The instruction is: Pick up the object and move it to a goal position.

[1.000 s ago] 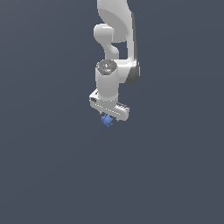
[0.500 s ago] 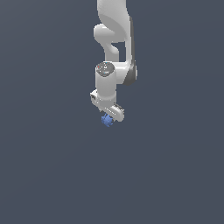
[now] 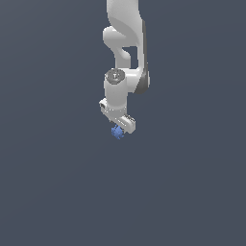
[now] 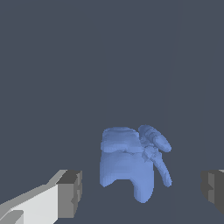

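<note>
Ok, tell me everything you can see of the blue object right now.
The blue object is a small matte lump with bumpy, ridged lobes. In the wrist view it sits between the gripper's two grey pads, a clear gap on each side, neither touching it. In the exterior view it shows just under the gripper; what it rests on is unclear.

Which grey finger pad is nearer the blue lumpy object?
The pad with its white finger showing; the other, at the picture's edge, stands farther from the blue object.

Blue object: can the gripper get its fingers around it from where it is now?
Probably yes. The blue object sits between the open gripper's fingers, with gaps on both sides and nothing else in the way.
</note>
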`<state>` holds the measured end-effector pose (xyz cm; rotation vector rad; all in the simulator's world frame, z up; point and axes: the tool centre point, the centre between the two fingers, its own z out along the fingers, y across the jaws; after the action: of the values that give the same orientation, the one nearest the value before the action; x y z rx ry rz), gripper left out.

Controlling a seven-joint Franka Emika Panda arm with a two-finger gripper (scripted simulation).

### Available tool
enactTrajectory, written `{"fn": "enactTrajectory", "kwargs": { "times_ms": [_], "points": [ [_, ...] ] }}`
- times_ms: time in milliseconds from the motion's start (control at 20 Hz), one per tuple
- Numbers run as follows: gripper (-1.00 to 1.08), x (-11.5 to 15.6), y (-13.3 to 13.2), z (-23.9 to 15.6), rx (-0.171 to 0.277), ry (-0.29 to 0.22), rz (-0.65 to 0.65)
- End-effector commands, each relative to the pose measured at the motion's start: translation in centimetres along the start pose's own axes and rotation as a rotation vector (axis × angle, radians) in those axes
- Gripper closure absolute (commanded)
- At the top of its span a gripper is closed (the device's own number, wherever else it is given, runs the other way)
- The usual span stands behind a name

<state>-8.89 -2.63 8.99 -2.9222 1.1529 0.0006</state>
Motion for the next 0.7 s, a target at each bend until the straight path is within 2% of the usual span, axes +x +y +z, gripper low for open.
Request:
{"fn": "enactTrajectory", "kwargs": {
  "times_ms": [0, 650],
  "points": [
    [-0.92, 0.0, 0.0, 0.2, 0.000, 0.000, 0.000],
    [-0.92, -0.1, 0.1, 4.8, 0.000, 0.000, 0.005]
  ]
}}
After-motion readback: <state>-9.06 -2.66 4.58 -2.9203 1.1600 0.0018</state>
